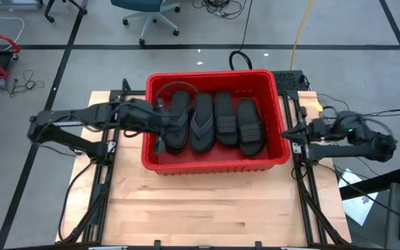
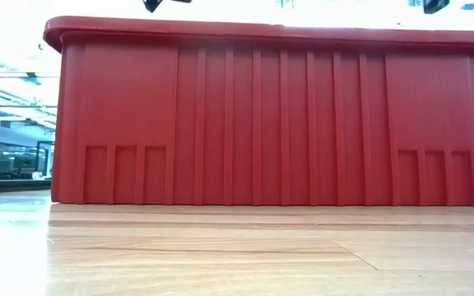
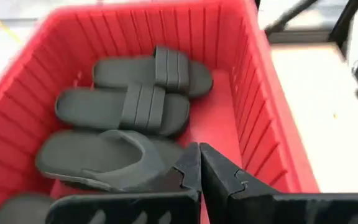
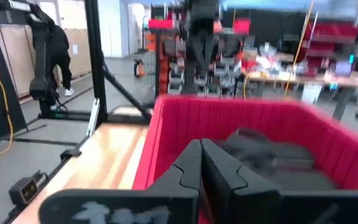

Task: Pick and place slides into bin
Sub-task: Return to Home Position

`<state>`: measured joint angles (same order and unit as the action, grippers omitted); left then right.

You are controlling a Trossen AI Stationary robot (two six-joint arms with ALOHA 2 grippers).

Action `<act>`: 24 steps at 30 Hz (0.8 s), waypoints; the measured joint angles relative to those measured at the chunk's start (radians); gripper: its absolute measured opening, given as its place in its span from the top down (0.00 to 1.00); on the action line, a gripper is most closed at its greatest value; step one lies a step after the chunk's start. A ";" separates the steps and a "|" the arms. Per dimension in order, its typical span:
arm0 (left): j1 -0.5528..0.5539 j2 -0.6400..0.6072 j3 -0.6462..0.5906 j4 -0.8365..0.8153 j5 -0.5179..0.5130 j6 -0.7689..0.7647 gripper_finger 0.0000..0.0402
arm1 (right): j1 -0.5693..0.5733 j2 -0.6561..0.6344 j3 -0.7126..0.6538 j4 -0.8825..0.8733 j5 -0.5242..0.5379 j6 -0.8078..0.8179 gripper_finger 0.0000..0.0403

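Note:
The red bin stands on the table's far middle and fills the low view. Several black slides lie side by side on its floor: two thong ones at the left, and two ribbed-strap ones. My left gripper reaches over the bin's left wall, shut and empty, above the leftmost slides. My right gripper is shut and empty just outside the bin's right wall.
Bare wooden table lies in front of the bin. Arm frames and cables run along both table sides. An office chair stands on the floor behind. A person stands in the room beyond the table, seen in the right wrist view.

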<state>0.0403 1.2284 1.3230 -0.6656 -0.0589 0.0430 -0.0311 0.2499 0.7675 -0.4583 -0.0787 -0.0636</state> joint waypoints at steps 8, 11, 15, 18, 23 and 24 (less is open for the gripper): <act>0.008 -0.331 -0.356 0.235 0.058 -0.095 1.00 | 0.000 -0.096 -0.258 0.277 -0.057 0.113 1.00; -0.019 -0.455 -0.453 0.283 0.055 -0.140 1.00 | 0.000 -0.125 -0.288 0.286 -0.051 0.130 1.00; -0.054 -0.602 -0.562 0.280 -0.004 -0.156 1.00 | 0.000 -0.160 -0.297 0.286 -0.053 0.072 1.00; -0.070 -0.703 -0.641 0.278 -0.045 -0.149 1.00 | 0.000 -0.189 -0.311 0.284 -0.056 0.031 1.00; -0.076 -0.881 -0.764 0.274 -0.047 -0.166 1.00 | 0.000 -0.235 -0.372 0.312 -0.149 0.066 1.00; -0.076 -0.912 -0.782 0.273 -0.047 -0.171 1.00 | 0.000 -0.245 -0.384 0.323 -0.182 0.083 1.00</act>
<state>-0.0353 0.3169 0.5409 -0.3921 -0.1057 -0.1282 -0.0311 0.0044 0.3834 -0.1354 -0.2610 0.0198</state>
